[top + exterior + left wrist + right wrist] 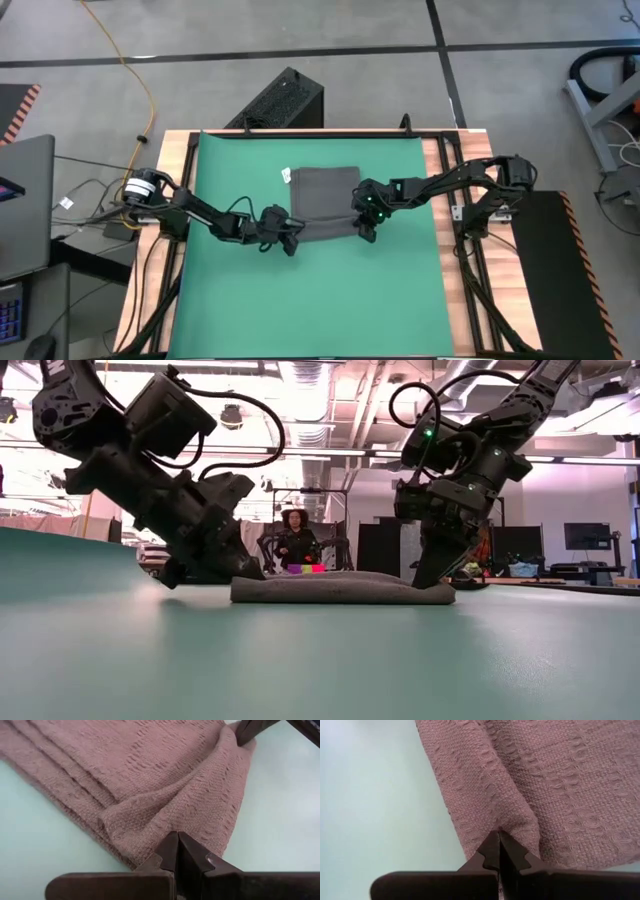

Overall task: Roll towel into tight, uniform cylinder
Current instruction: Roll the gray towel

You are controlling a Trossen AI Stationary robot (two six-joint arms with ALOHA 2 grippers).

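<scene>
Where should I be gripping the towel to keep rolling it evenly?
At the two corners of its near folded edge, one per side, as now: left gripper and right gripper each come in low from outside, jaws shut on the towel. It lies flat and wide, so end grips keep the roll straight.

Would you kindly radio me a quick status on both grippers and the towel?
Left gripper shut on the dark grey cloth towel's near-left corner. Right gripper shut on its near-right corner. Near edge folded over. Nothing in the way.

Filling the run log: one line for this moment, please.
left claw shut on towel | right claw shut on towel | roll started
</scene>
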